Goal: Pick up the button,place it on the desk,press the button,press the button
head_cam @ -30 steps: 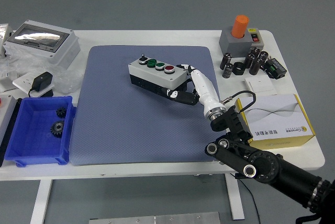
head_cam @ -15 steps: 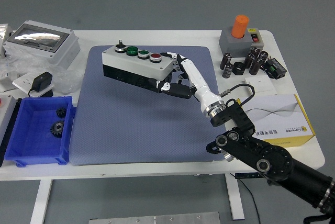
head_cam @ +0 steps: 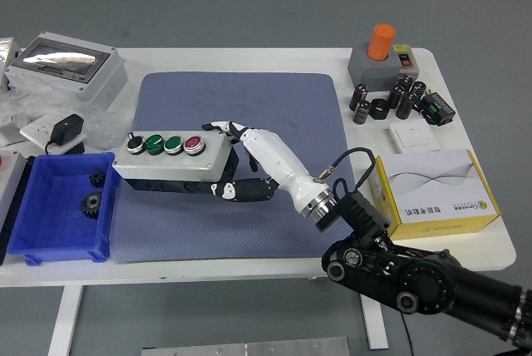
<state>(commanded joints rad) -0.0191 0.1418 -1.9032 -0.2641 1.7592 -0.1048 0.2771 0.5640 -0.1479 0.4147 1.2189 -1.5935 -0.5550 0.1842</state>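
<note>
The button box [head_cam: 170, 163] is a white-topped, black-sided case carrying a black knob, two green buttons and a red button. It hangs over the left part of the blue-grey mat [head_cam: 233, 165], its left end beside the blue bin. My right hand [head_cam: 233, 160] is shut on the box's right end, white fingers [head_cam: 223, 127] over the top and the thumb under the black side. The right arm reaches in from the lower right. No left arm shows.
A blue bin [head_cam: 58, 206] with two black gears stands at the left. A grey enclosure [head_cam: 62, 69] and a black adapter [head_cam: 66, 133] lie at the back left. A yellow-white carton [head_cam: 436, 194], black cylinders [head_cam: 399, 96] and an orange-topped switch box [head_cam: 382, 56] fill the right.
My right hand has carried the button box from the mat's back centre leftward and toward me, now low over the mat's left side beside the blue bin.
</note>
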